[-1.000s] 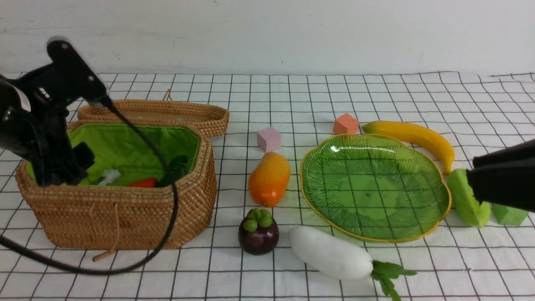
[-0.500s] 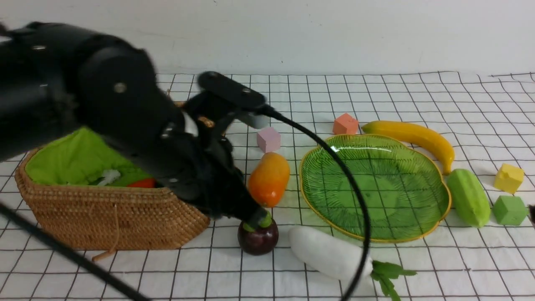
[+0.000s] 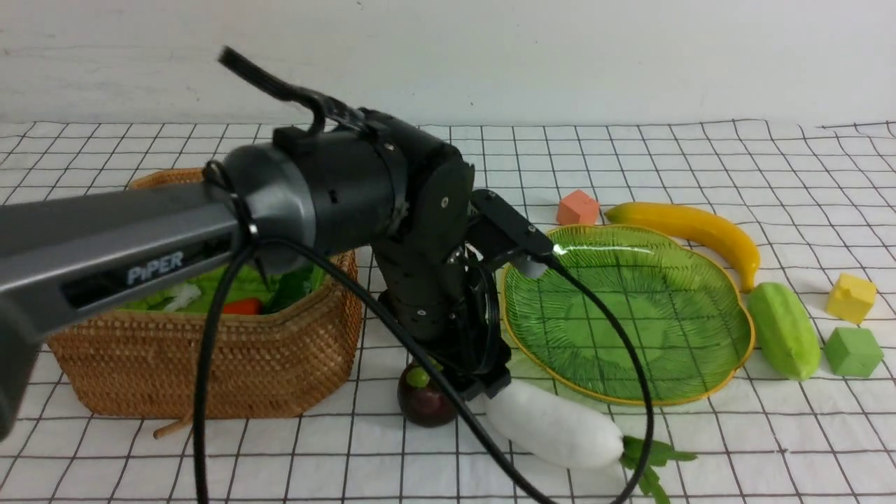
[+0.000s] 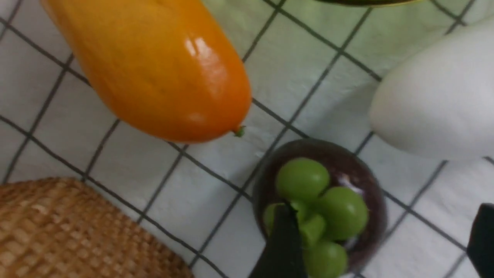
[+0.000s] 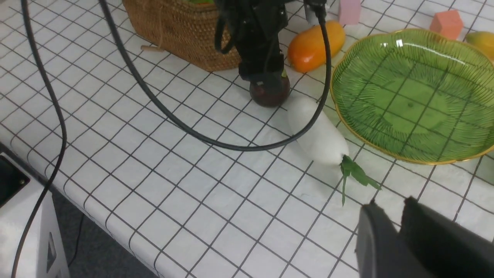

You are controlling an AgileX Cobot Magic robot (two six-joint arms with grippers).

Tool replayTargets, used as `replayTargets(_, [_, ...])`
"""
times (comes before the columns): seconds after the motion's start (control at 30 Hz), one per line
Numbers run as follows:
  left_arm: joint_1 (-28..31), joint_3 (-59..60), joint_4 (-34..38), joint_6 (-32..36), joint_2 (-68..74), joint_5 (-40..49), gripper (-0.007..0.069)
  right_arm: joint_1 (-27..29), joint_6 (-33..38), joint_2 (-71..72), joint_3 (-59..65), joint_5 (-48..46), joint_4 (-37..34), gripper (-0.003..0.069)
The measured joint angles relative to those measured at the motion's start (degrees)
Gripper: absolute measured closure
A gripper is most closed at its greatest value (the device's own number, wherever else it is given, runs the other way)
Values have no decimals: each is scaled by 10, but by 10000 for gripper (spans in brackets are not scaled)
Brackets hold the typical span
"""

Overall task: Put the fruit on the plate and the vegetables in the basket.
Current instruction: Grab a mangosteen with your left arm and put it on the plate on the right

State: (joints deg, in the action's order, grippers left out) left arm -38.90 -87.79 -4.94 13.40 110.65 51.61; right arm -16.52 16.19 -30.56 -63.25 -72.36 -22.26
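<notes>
Three fruits lay outside the plate [image 3: 630,315], which held nothing. The banana [image 3: 689,227] lay just behind its far rim. The mango [image 4: 154,65] lay between plate and basket [image 3: 210,364] (hidden behind the left arm [image 3: 315,189] in the front view). The mangosteen [image 3: 420,402] stood on the gridded cloth [image 3: 770,448] toward the front, just beside the blunt end of the white radish [image 3: 553,423].

The left gripper [image 4: 382,216] hung directly above the mangosteen with its jaws spread wide. One finger [image 4: 283,239] lay over the green cap; the other showed at the frame edge, beyond the fruit's far side. No grip had been made. The wide spread suited a round body. Judged from this pose, the fingers needed to come down on either side of the fruit's widest part before closing. The finger over the cap looked off-centre, so a small sideways correction was probably required. The radish left little room nearby, and contact could roll it.

The right gripper [image 5: 401,231] was held back over the near part of the table, fingers pressed close together on nothing, clear of the left arm's reach. An orange carrot [image 3: 241,306] lay in the basket; the cucumber [image 3: 784,329] lay on the cloth just right of the plate.
</notes>
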Motion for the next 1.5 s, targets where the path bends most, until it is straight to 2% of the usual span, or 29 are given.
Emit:
replayTargets(0.17, [0,-1,-61,0,28,-40,1,0,0,1,15,0,0,539])
replayTargets(0.43, [0,-2,-63,0,66,-35,15,0,0,1,26,0,2,534])
replayTargets(0.83, [0,-2,-76,-27,74,4,76,0,11,1,26,0,2,529])
replayTargets(1.13, [-2,-21,-77,-34,67,35,78,0,7,1,26,0,12,529])
replayTargets(1.2, [-10,-40,-73,-34,59,47,78,0,-24,1,26,0,38,529])
replayTargets(1.23, [-23,-64,-65,-34,52,54,78,0,-70,1,26,6,87,529])
replayTargets(1.27, [-27,-71,-60,-34,50,54,78,0,-77,1,26,7,93,529])
replayTargets(1.33, [-52,-117,-21,-35,46,36,78,0,-162,1,26,31,159,529])
replayTargets(1.5, [-71,-194,79,-34,75,-54,78,0,-197,1,26,42,178,524])
